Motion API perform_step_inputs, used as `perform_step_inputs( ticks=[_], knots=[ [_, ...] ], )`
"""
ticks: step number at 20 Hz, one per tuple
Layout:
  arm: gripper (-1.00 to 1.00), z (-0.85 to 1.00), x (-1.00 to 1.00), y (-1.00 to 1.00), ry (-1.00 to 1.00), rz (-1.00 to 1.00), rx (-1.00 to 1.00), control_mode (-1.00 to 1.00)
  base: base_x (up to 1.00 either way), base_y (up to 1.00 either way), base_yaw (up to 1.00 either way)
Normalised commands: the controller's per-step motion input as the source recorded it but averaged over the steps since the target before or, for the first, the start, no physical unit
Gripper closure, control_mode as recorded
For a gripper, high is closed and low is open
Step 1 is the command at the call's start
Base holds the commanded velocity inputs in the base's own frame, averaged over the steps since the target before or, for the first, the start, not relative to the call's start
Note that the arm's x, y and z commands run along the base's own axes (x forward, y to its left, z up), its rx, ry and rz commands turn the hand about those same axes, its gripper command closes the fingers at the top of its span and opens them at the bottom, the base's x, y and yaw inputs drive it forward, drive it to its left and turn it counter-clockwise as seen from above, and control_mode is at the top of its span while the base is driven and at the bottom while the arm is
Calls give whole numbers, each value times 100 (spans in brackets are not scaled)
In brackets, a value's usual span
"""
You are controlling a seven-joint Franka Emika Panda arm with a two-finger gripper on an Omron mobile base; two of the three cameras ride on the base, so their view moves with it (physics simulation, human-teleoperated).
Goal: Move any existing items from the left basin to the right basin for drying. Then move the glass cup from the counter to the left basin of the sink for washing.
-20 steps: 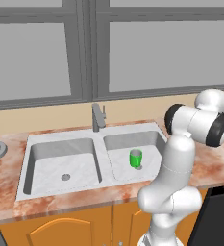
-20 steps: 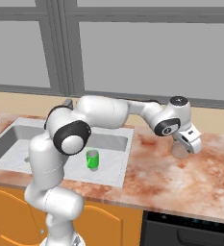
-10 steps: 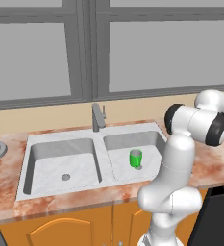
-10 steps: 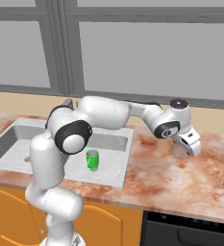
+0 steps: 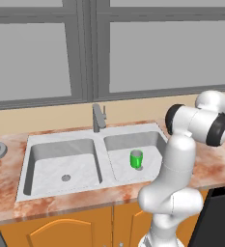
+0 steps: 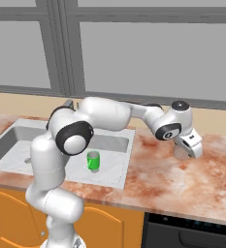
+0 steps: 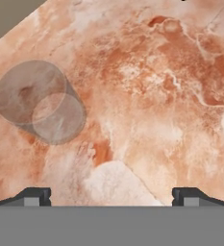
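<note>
Translucent pale-grey glass marks the glass cup [image 7: 36,100], seen at the left of the hand view, upright on the mottled worktop [image 7: 156,96]. The gripper [image 7: 111,194] hangs above it with the fingers [image 7: 34,196] spread wide and nothing held; the cup lies off to the left of their line. A light, stiff, smooth and breakable body is judged, likely slippery, so a hold across the straight wall below the rim is advised. The green mug [image 5: 136,158] is seen in the right basin [image 5: 119,166], right of centre in the left base view.
</note>
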Motion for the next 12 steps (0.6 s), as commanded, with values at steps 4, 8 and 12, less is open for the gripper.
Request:
perform_step_inputs(
  ticks=[4, 8, 12],
  knots=[
    [-100, -10, 6, 0, 0, 0, 0, -100, 0, 0, 0],
    [-100, -13, 11, 0, 0, 0, 0, -100, 0, 0, 0],
    [-100, -9, 12, 0, 0, 0, 0, -100, 0, 0, 0]
  ],
)
